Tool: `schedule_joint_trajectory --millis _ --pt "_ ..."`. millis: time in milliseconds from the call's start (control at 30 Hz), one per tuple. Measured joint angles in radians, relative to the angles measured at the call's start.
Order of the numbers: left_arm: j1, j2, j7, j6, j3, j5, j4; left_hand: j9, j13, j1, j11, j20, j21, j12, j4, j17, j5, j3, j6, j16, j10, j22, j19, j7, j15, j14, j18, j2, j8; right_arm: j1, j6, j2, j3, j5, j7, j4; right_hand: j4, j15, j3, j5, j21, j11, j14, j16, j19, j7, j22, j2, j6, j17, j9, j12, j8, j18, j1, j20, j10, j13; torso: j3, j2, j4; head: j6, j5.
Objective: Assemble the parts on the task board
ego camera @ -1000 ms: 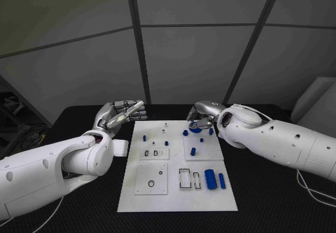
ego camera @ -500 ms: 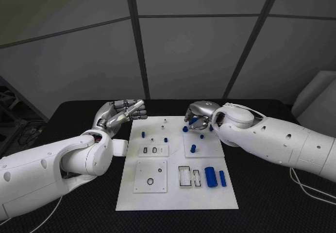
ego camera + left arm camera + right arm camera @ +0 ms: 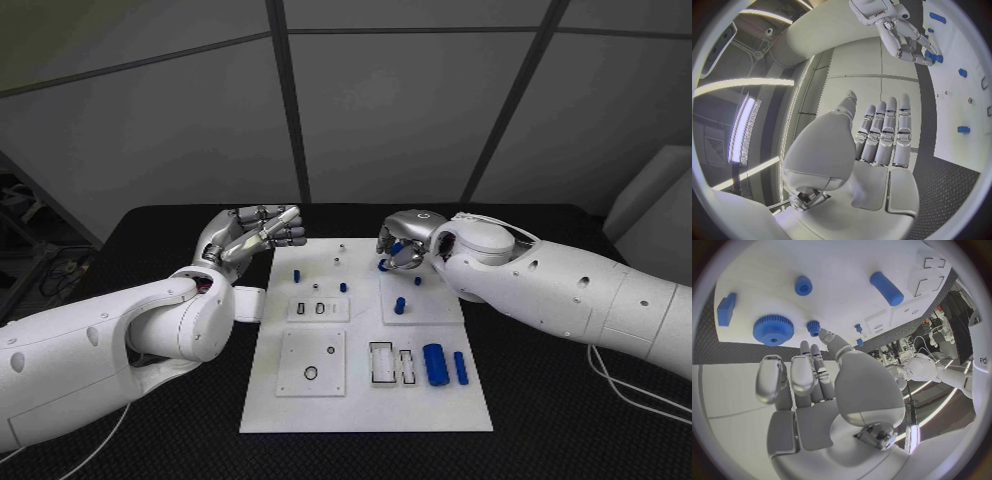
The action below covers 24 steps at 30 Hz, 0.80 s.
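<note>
The white task board (image 3: 433, 412) lies in the middle of the black table. My right hand (image 3: 400, 250) hovers over its far right part, fingers bent and nothing in its grasp. Just beyond the fingertips a large blue gear (image 3: 773, 330) and a small blue gear (image 3: 812, 327) sit on the board (image 3: 848, 270). A blue cylinder (image 3: 886, 288), a round peg (image 3: 803, 285) and a flat blue block (image 3: 726, 309) lie farther off. My left hand (image 3: 260, 232) is raised beside the board's far left corner; its fingers (image 3: 886, 130) stand side by side, holding nothing.
Near the board's front right lie a thick blue cylinder (image 3: 434, 364) and a slim one (image 3: 460, 368), beside rectangular slots (image 3: 381, 365). A square plate with a ring (image 3: 313, 366) sits front left. Small blue pegs (image 3: 296, 275) stand mid-board. A cable (image 3: 635, 395) trails at the table's right.
My right hand has edged slightly left over the far end of the board. The left hand has stayed where it was.
</note>
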Motion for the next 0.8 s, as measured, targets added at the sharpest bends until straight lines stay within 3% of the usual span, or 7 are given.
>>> schedule_joint_trajectory --millis 600,700,800 --pt "0.0 -0.006 -0.002 0.002 0.0 -0.001 0.004 0.0 0.0 0.0 0.0 0.0 0.0 -0.005 0.0 0.0 0.0 0.0 0.003 -0.006 0.0 -0.001 0.0 0.003 0.004 -0.004 0.0 0.0 -0.004 0.0 0.044 0.011 -0.003 -0.005 -0.004 -0.016 0.008 0.0 0.034 0.0 0.013 -0.002 0.0 0.023 0.011 0.0 0.026 0.0 0.0 0.018 0.002 0.0 0.0 0.0 0.0 0.003 0.017 0.007 -0.0001 0.001 -0.0016 -0.014 0.006" --pt "0.0 -0.006 -0.002 0.003 0.0 -0.001 0.004 0.0 0.0 0.0 0.0 0.0 0.0 -0.005 0.0 0.0 0.0 0.0 0.003 -0.007 0.0 -0.001 0.0 0.003 0.004 -0.004 0.0 0.0 -0.004 0.0 0.049 0.013 -0.003 -0.005 -0.004 -0.019 0.011 0.0 0.044 -0.006 0.019 -0.004 0.0 0.028 0.011 0.0 0.028 0.0 0.0 0.02 0.003 0.0 0.0 -0.016 0.0 0.003 0.023 0.007 -0.0001 0.002 -0.0016 -0.014 0.005" --pt "0.0 -0.006 -0.003 0.003 0.0 -0.001 0.004 0.0 0.0 0.0 0.0 0.0 0.0 -0.005 0.0 0.0 0.0 0.0 0.003 -0.007 0.0 -0.001 0.0 0.003 0.004 -0.004 0.0 0.0 -0.004 0.0 0.053 0.016 -0.004 -0.005 -0.004 -0.022 0.014 0.0 0.052 -0.01 0.019 -0.004 0.0 0.028 0.014 0.001 0.031 0.0 0.006 0.022 0.003 0.004 0.0 -0.016 0.0 0.0 0.029 0.008 -0.0001 0.002 -0.0016 -0.014 0.005"
